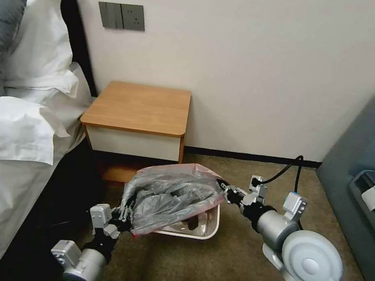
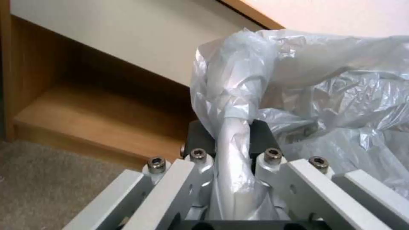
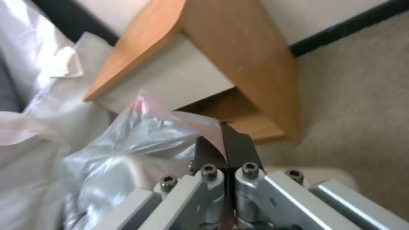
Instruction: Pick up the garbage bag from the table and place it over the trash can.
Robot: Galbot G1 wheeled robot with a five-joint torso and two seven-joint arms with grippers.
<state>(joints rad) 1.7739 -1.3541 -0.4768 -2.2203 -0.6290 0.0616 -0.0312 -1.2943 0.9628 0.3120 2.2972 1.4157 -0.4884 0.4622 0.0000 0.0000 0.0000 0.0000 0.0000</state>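
1. The garbage bag [image 1: 173, 196] hangs stretched between two end effectors, held in the air above the trash can [image 1: 209, 228], which stands on the carpet [image 1: 225, 274] in front of the table [image 1: 141, 107].
2. The left end effector [image 1: 125, 213] is pinched on the bag's near-left corner; the left wrist view shows a twisted rope of plastic clamped between its dark fingers [image 2: 200, 135].
3. The right end effector [image 1: 223, 187] is pressed together on the bag's pinkish-red edge at the far-right corner, the thin film caught between its fingers [image 3: 241, 148].
4. The bag covers most of the bin's mouth, leaving the cream rim bare at the right and front corner.
5. A bed [image 1: 8, 135] with white sheets and pillows crowds the left side, its dark frame near the left arm.
6. A grey sofa [image 1: 370, 151] flanks the right, well apart from the bin.
7. The table's open low shelf [image 2: 94, 111] sits just behind the bag.
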